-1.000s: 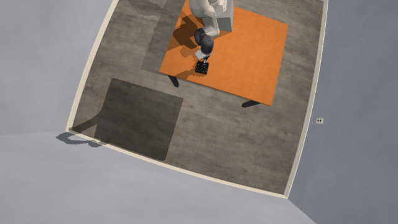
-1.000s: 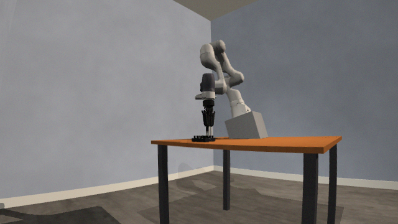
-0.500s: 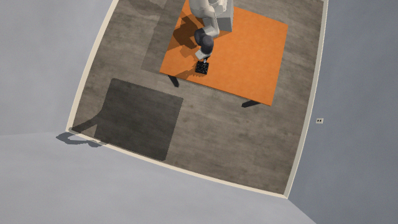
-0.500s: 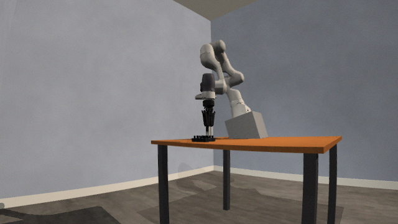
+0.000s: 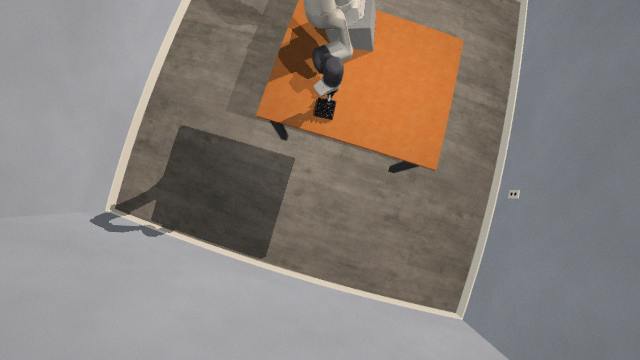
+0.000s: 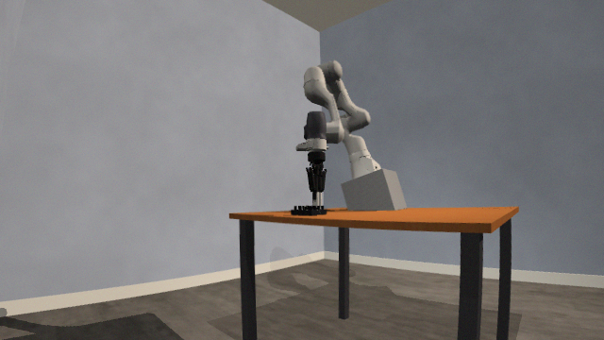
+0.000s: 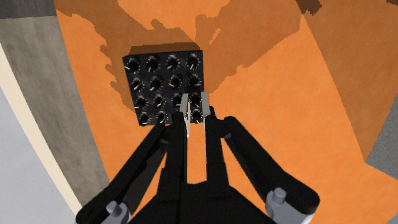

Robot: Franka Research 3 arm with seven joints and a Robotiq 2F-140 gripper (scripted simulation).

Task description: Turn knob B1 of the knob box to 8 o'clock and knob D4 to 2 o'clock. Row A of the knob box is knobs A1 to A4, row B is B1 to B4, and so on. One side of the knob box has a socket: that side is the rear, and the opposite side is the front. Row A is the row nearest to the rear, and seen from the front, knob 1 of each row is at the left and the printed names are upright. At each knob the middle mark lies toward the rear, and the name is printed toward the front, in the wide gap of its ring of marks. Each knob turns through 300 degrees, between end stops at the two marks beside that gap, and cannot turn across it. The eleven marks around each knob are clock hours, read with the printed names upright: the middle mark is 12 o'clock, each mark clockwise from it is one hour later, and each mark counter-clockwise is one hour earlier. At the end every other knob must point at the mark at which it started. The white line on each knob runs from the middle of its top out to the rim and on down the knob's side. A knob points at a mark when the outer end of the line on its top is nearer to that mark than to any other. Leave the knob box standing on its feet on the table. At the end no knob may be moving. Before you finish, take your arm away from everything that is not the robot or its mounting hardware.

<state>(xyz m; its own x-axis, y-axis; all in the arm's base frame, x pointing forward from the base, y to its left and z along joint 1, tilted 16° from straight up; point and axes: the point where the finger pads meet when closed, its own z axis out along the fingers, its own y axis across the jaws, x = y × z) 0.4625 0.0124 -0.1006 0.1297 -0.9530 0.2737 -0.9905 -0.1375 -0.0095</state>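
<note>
The black knob box (image 5: 325, 110) (image 6: 304, 211) (image 7: 161, 75) stands flat on the orange table (image 5: 400, 100) (image 6: 401, 217) (image 7: 280, 125) near its left front corner. It carries four rows of small black knobs with white lines; the printed names are too small to read. My gripper (image 5: 330, 96) (image 6: 318, 204) (image 7: 195, 101) points straight down over the box. Its fingers stand a narrow gap apart, with their tips at the level of the knob tops. In the wrist view they straddle a knob (image 7: 196, 116) in the right column, in the rows nearest the camera. I cannot tell whether the pads touch it.
The grey robot base block (image 5: 362, 30) (image 6: 373, 191) sits on the table behind the box. The table's left edge and front edge lie close to the box. The floor is far below.
</note>
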